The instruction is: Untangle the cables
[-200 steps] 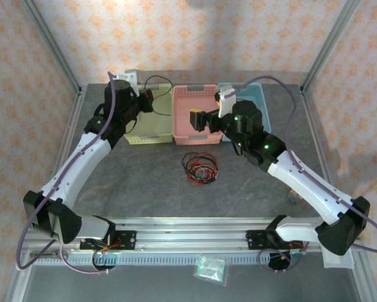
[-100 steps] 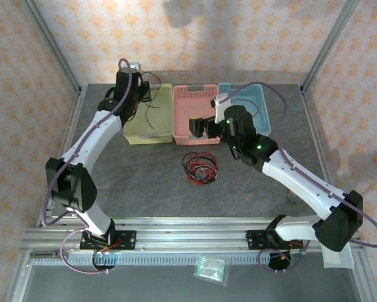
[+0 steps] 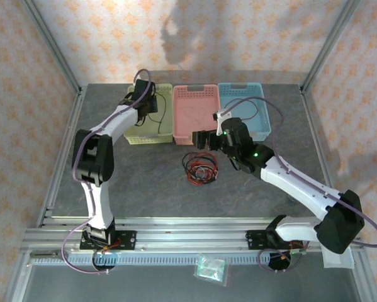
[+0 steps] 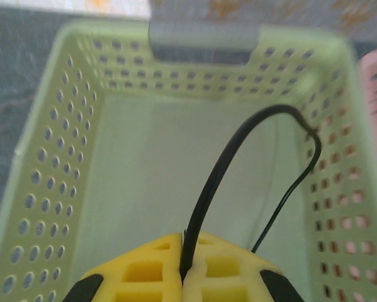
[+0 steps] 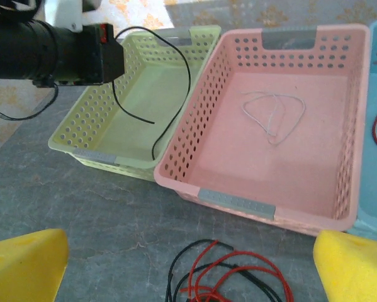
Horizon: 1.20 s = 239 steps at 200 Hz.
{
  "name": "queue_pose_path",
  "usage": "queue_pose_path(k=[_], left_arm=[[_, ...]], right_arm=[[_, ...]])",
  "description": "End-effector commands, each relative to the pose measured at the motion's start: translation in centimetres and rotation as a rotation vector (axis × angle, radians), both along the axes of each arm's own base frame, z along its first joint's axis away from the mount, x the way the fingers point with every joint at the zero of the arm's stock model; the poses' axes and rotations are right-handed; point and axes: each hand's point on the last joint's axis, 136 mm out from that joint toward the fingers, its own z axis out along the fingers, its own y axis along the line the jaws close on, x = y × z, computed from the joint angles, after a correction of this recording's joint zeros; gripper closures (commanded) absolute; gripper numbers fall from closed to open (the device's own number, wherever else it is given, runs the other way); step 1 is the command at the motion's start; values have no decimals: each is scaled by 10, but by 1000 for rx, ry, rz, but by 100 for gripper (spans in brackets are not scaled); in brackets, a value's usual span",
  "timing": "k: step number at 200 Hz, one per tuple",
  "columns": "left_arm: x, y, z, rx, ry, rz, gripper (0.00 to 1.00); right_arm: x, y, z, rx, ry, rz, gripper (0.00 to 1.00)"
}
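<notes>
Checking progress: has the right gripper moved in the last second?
Yes: the right gripper came down by the front edge of the pink basket, toward the cable pile.

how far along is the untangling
Done: a pale cable lies in the pink basket. In hand: the left tool pinches a black cable over the green basket. Left: a red and black tangle on the table, with the right tool open by it.

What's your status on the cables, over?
Left gripper shut on black cable over green basket. Right gripper open near red-black tangle. Pale cable in pink basket. Nothing blocking.
</notes>
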Motion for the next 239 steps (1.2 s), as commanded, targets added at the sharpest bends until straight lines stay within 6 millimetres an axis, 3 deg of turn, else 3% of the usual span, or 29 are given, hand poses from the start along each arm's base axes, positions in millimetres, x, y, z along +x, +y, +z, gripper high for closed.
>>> queue_pose_path(k=[1,17,26,67,91,116,125,128,136,145,153,185,239], left_arm=[[5,12,-12,-40,54,53,100],[7,14,-22,-42,90,64,100],[7,14,-20,-45,82,69,87],[2,22,-8,-26,51,102,50],[-3,19,1,-38,43,88,36],[-16,6,26,-81,0,41,27],[-22,-4,30,-99,-8,12,26],[-26,-6,43,-107,-32,3,25],[-34,-16,53,-111,-48,-20,25],[-47,-27,59,-110,-59,-47,25],[-59,-38,63,-107,-69,-73,25],[-111,-79,64,-135,-77,-172,25],[-187,-129,75,-269,-157,-246,25]], right_arm=[[0,-14,14,57,-17,-83,0],[0,-15,14,67,-9,-93,0],[1,-15,13,61,-3,-98,0],[9,-23,-6,-23,56,-162,0],[9,-25,-18,-40,115,-191,0],[5,-27,-26,-35,136,-197,0],[3,-33,-32,-61,143,-212,0],[3,-35,-34,-72,147,-222,0],[3,-42,-40,-97,168,-263,0],[2,-48,-47,-119,193,-295,16],[1,-50,-54,-136,217,-304,22],[-13,-52,-84,-165,325,-297,26],[-48,-49,-138,-107,560,-289,38]])
